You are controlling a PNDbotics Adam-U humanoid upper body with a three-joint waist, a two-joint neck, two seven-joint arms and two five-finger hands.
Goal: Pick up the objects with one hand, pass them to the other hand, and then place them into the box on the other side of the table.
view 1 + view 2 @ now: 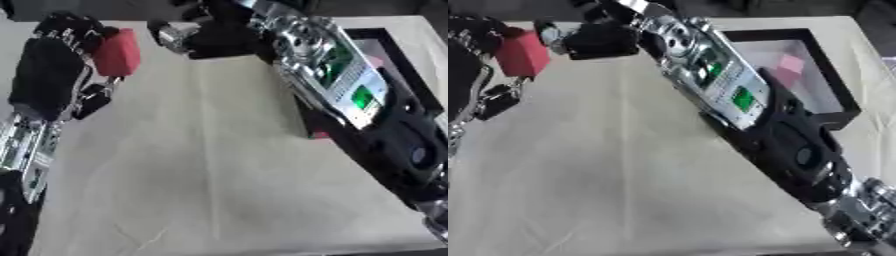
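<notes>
Left eye view has the left hand [52, 70] in the upper left of the frame, raised with its fingers curled round a red block [118, 52], which sits up at the fingertips rather than deep in the palm. Right eye view shows the block as a squarish red cube at the upper left edge, with the right hand [597, 40] close beside it near the top of the frame, its forearm running diagonally down to the lower right corner. Whether the right hand's fingers are spread or curled I cannot tell; it is a dark mass with a silver part facing the block, and I cannot tell if it touches it.

A black-rimmed box [833, 85] lies at the right side of the table [201, 175], with a pink thing [789, 65] inside it and much of its near side hidden by the arm.

This looks like the handover. The chief risk, as I judge it, is the left hand letting go before the right has closed on the block; held only at the fingertips, the block could tip out and drop to the table. The long forearm over the box could also catch its rim on the way across
</notes>
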